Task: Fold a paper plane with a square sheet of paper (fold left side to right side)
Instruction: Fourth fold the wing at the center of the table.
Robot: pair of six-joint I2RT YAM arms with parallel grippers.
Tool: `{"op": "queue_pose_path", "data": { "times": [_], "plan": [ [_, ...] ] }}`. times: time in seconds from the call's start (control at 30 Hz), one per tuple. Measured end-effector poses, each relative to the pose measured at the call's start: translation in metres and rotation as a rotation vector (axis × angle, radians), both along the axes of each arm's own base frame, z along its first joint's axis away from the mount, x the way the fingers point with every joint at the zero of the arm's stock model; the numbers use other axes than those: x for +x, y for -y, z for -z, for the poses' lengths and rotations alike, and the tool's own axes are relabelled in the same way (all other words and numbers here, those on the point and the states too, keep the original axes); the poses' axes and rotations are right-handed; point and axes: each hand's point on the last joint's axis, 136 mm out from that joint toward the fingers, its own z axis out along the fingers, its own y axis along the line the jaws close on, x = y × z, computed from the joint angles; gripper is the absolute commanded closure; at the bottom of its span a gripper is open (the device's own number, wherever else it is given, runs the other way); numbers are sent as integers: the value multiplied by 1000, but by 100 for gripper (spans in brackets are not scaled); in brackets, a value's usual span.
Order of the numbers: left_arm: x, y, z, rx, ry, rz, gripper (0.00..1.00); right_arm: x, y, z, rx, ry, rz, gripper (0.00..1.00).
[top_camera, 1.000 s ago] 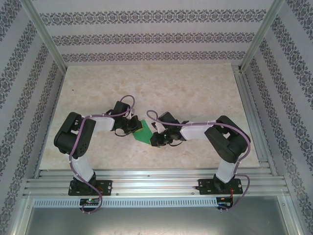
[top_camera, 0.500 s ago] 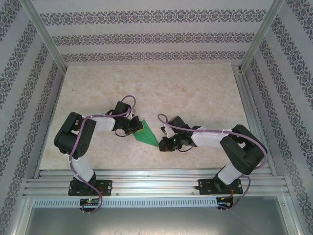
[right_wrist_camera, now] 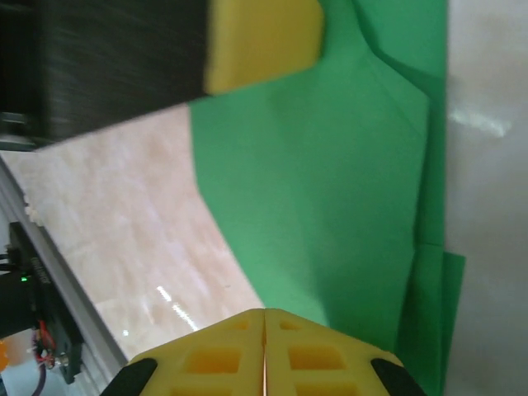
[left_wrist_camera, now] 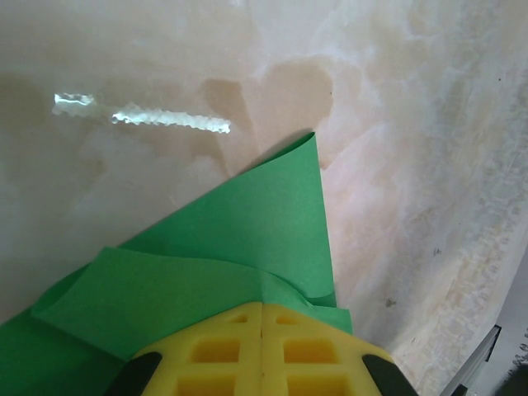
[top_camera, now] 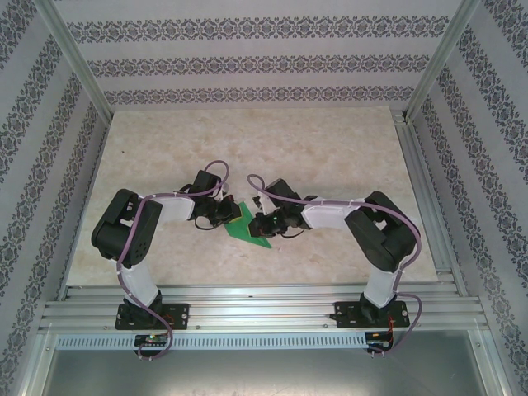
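The square sheet of paper [top_camera: 247, 230], bright green, lies on the marble table between both grippers, folded into overlapping layers. Seen from the left wrist, the paper [left_wrist_camera: 247, 239] runs to a pointed corner, with a ripple just ahead of my left gripper [left_wrist_camera: 262, 305]. That gripper is shut, its yellow tips resting on the paper's upper left edge [top_camera: 229, 216]. My right gripper [top_camera: 260, 224] is shut too, tips [right_wrist_camera: 264, 312] at the near edge of the paper [right_wrist_camera: 330, 181]. A yellow left fingertip [right_wrist_camera: 260, 37] shows on the paper's far side.
The pale marble table [top_camera: 330, 157] stretches out behind the arms. Aluminium rails run along the near edge [top_camera: 264, 309] and the right side [top_camera: 421, 190]. Patterned walls close in three sides. A glare streak [left_wrist_camera: 140, 115] lies on the table.
My right gripper slid out right along the paper toward its near tip, then came back left onto the sheet. The left gripper has stayed put on the paper.
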Motion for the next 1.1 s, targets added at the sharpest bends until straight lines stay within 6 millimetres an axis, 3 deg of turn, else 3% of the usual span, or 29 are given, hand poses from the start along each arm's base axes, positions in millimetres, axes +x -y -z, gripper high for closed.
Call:
{"op": "queue_pose_path", "data": {
  "times": [0.1,0.3,0.6,0.87,1.1],
  "plan": [
    [0,0,-1,1,1,-1,100,-5,4,15,-16,-33,3,93],
    [-4,-10,-7,47,-2,-23,98,-5,3,16,15,-23,12,94],
    [-9,-13,-63,14,121,-9,99,-5,2,16,26,-17,16,94],
    [-39,23,-35,6,57,106,100,-5,2,16,23,-19,16,94],
    [-41,27,-29,6,39,108,100,-5,3,16,23,-19,16,94]
  ]
}}
